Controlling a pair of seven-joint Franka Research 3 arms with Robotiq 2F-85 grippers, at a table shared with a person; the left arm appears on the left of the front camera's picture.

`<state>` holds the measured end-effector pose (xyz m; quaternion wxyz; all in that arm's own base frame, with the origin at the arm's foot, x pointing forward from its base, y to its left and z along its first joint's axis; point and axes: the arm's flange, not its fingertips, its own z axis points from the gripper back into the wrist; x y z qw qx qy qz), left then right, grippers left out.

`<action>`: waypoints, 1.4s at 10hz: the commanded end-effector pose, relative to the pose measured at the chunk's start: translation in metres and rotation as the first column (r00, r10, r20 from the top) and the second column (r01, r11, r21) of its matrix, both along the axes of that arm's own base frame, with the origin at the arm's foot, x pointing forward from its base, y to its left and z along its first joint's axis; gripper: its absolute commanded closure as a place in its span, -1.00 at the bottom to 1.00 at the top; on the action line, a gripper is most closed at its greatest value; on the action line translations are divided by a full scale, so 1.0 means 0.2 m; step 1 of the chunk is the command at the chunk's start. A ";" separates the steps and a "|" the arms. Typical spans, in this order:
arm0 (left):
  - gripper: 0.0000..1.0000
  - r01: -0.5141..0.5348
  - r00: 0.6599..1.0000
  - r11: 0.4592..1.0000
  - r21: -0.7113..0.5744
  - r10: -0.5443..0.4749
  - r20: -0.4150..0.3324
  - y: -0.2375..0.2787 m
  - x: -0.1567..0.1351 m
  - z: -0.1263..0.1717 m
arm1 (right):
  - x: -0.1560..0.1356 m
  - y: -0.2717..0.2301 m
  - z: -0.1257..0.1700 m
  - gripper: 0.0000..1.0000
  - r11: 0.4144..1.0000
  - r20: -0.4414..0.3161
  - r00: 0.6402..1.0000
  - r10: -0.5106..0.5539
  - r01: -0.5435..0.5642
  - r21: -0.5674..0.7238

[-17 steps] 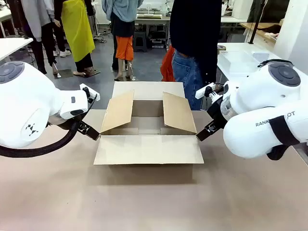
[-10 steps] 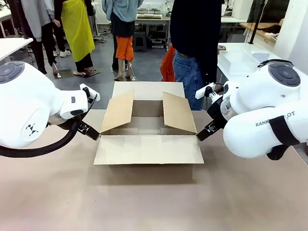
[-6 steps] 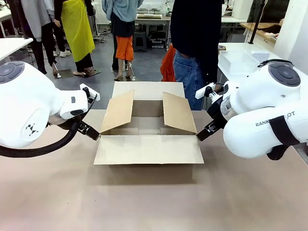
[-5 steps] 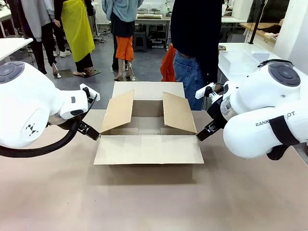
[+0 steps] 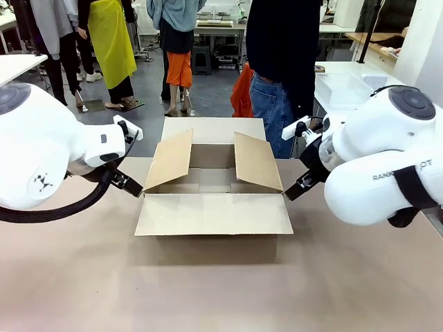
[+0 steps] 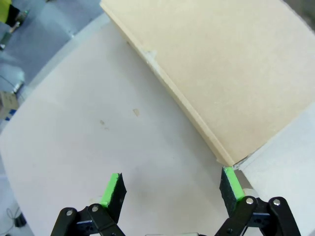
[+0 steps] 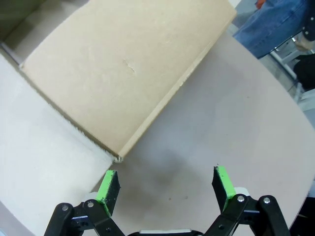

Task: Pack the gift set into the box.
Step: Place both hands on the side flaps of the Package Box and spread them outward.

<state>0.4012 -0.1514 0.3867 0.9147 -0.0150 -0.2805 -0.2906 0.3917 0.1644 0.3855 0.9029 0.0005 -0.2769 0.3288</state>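
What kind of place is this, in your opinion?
Probably a robotics lab or workshop hall: two white robot arms, left and right, flank an open brown cardboard carton on a beige table, with white worktables and standing people on a grey floor behind.

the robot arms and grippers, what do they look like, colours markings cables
The left arm and right arm are rounded, glossy white, with grey round joint caps. The left bears a small black logo and a thick black cable; the right, grey lettering and a black strap. The left gripper and right gripper are black, two-fingered, with green pads.
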 end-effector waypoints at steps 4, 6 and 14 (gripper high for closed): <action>-1.00 0.033 0.992 0.993 -0.117 -0.018 0.125 0.34 -0.58 0.43 | -0.48 -0.27 0.52 -1.00 0.981 -0.032 0.998 -0.056 0.061 0.182; -1.00 0.146 0.986 0.934 -0.326 -0.110 0.126 0.59 -0.67 0.48 | -0.64 -0.56 0.67 -1.00 0.816 -0.135 0.960 -0.245 0.280 0.506; -1.00 -0.083 0.992 0.320 -0.944 0.121 -0.046 1.66 -0.66 -0.23 | -0.57 -1.74 0.02 -1.00 0.030 -0.461 0.866 -0.194 0.475 0.880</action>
